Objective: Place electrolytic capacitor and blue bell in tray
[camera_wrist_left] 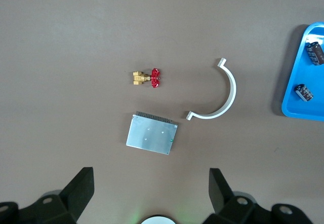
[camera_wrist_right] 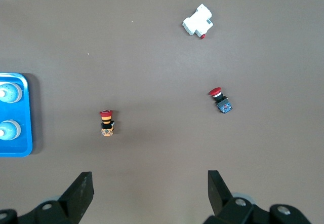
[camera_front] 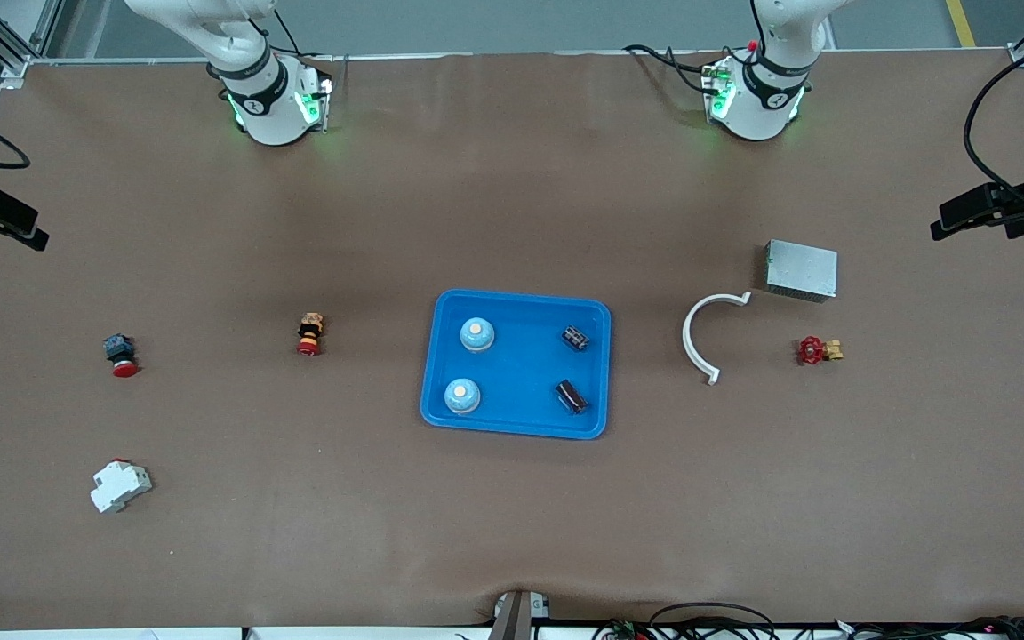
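Note:
The bright blue tray (camera_front: 521, 373) lies mid-table. In it are two blue bells (camera_front: 476, 334) (camera_front: 461, 396) toward the right arm's end and two dark electrolytic capacitors (camera_front: 575, 338) (camera_front: 571, 396) toward the left arm's end. The left wrist view shows the tray's edge (camera_wrist_left: 291, 110) and both capacitors (camera_wrist_left: 315, 53) (camera_wrist_left: 305, 92). The right wrist view shows the tray's edge (camera_wrist_right: 23, 148) and both bells (camera_wrist_right: 7, 93) (camera_wrist_right: 7, 130). My left gripper (camera_wrist_left: 152, 193) is open and empty, high over the table by the grey box. My right gripper (camera_wrist_right: 150, 193) is open and empty, high over bare table.
A grey metal box (camera_front: 801, 270), a white curved bracket (camera_front: 699, 342) and a red-handled brass valve (camera_front: 819, 350) lie toward the left arm's end. A stacked red button (camera_front: 309, 333), a red push button (camera_front: 121, 356) and a white breaker (camera_front: 120, 486) lie toward the right arm's end.

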